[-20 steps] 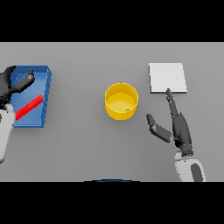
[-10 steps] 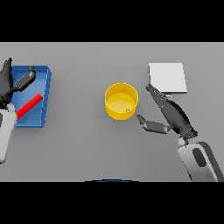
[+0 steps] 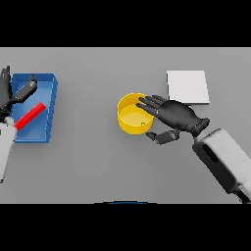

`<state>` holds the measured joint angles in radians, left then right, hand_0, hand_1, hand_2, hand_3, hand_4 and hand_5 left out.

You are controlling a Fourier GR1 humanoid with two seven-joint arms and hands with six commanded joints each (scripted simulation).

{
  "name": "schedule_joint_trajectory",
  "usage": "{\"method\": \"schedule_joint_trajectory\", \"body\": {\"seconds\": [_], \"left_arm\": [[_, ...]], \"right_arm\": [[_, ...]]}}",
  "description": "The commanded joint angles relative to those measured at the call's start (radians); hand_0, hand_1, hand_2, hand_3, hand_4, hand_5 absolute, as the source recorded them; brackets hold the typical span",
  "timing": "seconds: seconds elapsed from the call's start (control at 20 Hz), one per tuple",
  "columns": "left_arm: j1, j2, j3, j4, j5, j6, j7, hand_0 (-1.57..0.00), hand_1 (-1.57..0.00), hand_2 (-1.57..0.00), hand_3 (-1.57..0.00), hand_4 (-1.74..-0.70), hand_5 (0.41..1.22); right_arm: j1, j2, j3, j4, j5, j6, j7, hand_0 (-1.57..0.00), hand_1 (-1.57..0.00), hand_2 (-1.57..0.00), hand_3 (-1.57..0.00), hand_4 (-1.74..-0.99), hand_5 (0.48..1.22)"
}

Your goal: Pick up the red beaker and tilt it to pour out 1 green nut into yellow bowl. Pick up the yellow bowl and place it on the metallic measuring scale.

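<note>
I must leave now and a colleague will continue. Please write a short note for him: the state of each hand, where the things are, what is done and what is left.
Right hand: open, fingers reaching over the near right rim of the yellow bowl, thumb beside its wall; no grip yet.
Left hand: at the far left, over the blue tray, by the red beaker, which lies in the tray; its fingers are hard to read.
Done: one green nut lies in the bowl.
Left: grasp the bowl, lift it, set it on the scale, the flat plate behind the right hand.
</note>
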<state>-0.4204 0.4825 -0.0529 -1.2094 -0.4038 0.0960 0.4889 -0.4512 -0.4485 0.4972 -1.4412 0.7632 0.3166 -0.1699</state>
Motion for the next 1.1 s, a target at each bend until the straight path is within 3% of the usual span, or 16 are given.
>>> {"method": "schedule_joint_trajectory", "body": {"seconds": [0.0,0.2,0.6,1.05], "left_arm": [[0.005,0.004,0.000,-0.001,-0.001,-0.002,0.002,0.00,0.00,0.00,0.00,-0.74,0.702],[0.004,0.011,0.011,0.003,0.014,-0.012,-0.008,0.00,0.00,0.00,0.00,-0.75,0.707],[0.001,0.006,0.005,0.006,0.007,-0.003,-0.019,0.00,0.00,0.00,0.00,-0.74,0.699],[0.014,0.027,0.019,-0.001,0.017,-0.015,-0.010,0.00,0.00,0.00,0.00,-0.74,0.697]], "right_arm": [[-0.019,-0.014,0.027,0.015,0.028,0.013,-0.019,0.00,0.00,0.00,0.00,-1.223,0.703],[-0.101,0.000,0.095,0.100,0.076,0.060,-0.046,0.00,0.00,0.00,0.00,-1.215,0.717],[-0.225,0.077,0.169,0.251,0.116,0.117,-0.040,0.00,0.00,0.00,0.00,-1.255,0.733],[-0.278,0.117,0.205,0.365,0.128,0.168,-0.040,0.00,0.00,0.00,-0.03,-1.282,0.749]]}}
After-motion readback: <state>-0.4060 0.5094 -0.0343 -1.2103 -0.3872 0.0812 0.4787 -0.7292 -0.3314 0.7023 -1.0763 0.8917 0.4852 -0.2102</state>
